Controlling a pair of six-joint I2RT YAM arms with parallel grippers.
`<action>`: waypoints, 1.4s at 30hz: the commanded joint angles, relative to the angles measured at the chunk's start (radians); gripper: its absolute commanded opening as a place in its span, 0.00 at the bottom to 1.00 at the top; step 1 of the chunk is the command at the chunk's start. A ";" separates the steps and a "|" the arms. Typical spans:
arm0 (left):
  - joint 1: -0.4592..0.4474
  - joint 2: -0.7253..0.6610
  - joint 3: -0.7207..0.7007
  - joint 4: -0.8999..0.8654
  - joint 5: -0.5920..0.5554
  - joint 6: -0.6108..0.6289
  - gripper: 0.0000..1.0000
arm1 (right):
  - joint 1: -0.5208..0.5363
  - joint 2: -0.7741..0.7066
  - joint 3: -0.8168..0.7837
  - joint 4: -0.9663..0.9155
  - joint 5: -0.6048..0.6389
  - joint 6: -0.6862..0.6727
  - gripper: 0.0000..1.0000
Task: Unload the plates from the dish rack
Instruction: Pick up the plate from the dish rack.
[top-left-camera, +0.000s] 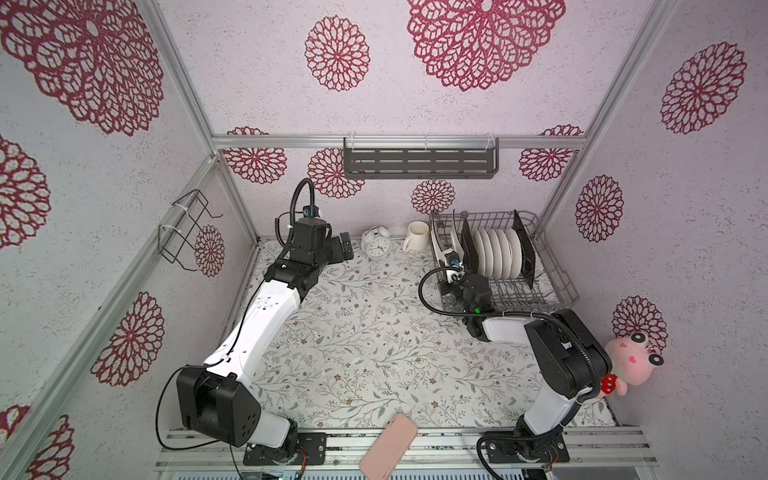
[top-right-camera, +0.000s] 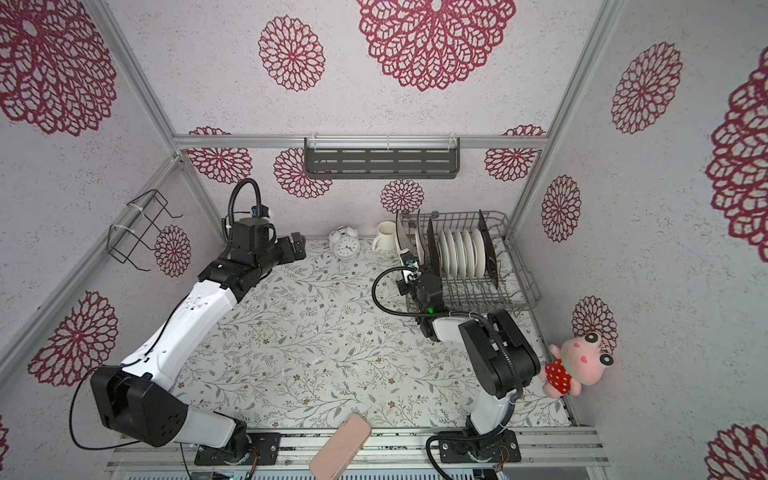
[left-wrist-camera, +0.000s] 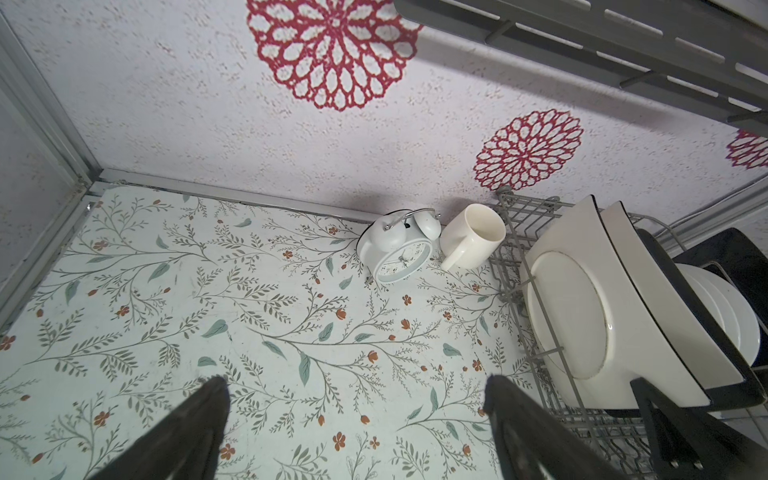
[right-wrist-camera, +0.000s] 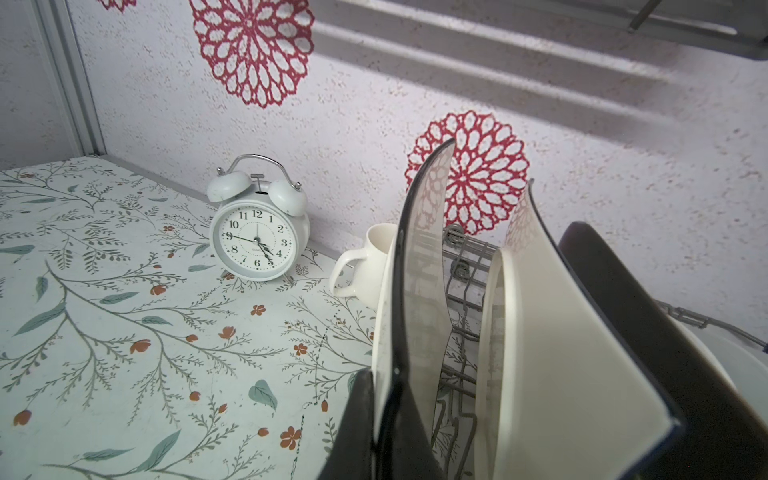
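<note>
**right gripper pinches the end plate, left gripper waits wide**

the right gripper (right-wrist-camera: 388, 419) is clamped thin on the near edge of the outermost square plate (right-wrist-camera: 424, 249). this plate stands at the end of the dish rack (top-left-camera: 557, 270) that lies just beside the white mug (top-left-camera: 417, 236). the choice looks sensible: the end plate has free room on its outer side, and it leans away from the next square plate (right-wrist-camera: 561, 353). that lean lets the fingers straddle its rim without touching the one behind.

its lower edge appears to sit down among the rack's wires, so the lift is judged not yet done.

the round white plates (top-left-camera: 498, 251) stand on edge in the middle of the rack, kept upright by the prongs and flanked by black-backed square plates.

the left gripper (left-wrist-camera: 353, 436) hangs with its jaws spread wide and holds nothing. it is well apart from the rack, out past the alarm clock (top-left-camera: 376, 245) and turned toward the rack. that probably keeps it clear of the plate's way out while leaving it ready to receive.
</note>
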 joint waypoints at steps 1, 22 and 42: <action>0.008 0.009 -0.018 0.023 0.010 -0.015 0.98 | 0.025 -0.108 0.030 0.166 -0.111 -0.042 0.00; 0.013 -0.007 -0.087 0.055 0.021 -0.038 0.98 | 0.012 -0.120 0.085 0.246 -0.020 0.061 0.00; 0.015 0.005 -0.098 0.077 0.043 -0.057 0.99 | -0.065 -0.158 0.110 0.330 -0.104 0.213 0.00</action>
